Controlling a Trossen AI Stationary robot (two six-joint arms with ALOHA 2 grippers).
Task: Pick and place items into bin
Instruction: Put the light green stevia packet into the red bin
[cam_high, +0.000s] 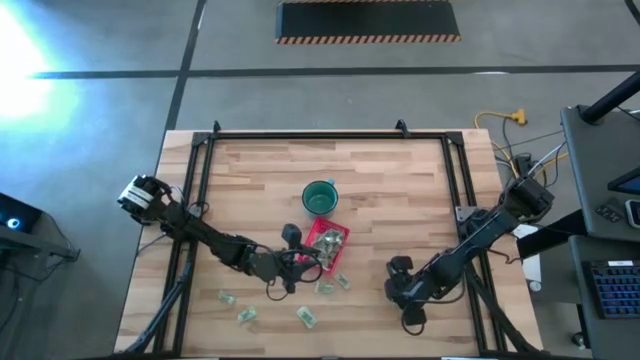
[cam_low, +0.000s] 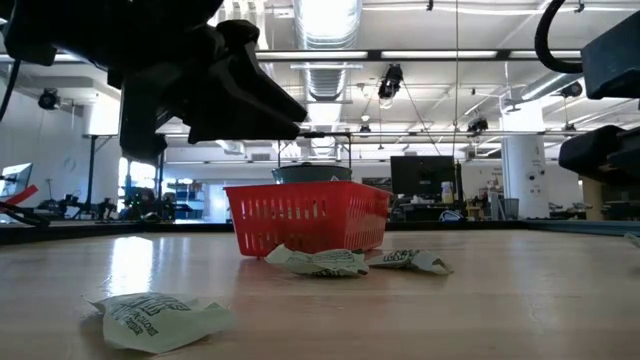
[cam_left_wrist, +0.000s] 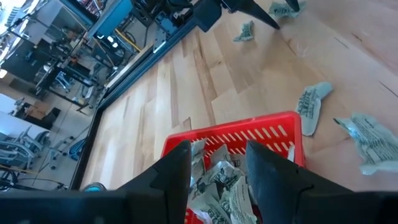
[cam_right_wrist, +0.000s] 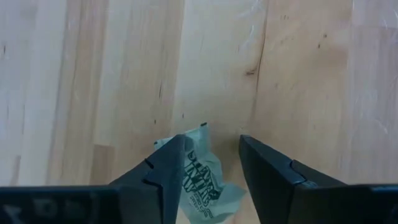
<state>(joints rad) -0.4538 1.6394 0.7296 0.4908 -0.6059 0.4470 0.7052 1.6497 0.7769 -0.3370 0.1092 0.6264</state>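
The red bin (cam_left_wrist: 249, 140) sat near the middle of the wooden table (cam_high: 400, 190), already holding several green-and-white wrapped items (cam_left_wrist: 219, 180), directly beneath the left gripper (cam_left_wrist: 217, 163), whose jaws stood parted with nothing clamped between them. More wrapped pieces (cam_high: 306, 316) lay loose on the boards beyond the bin (a few just beside its wall). The right gripper (cam_right_wrist: 211, 162) hovered low, well apart, jaws open around one crumpled packet (cam_right_wrist: 202, 180) lying between them. A dark-green cup (cam_high: 319, 197) stood just behind the bin.
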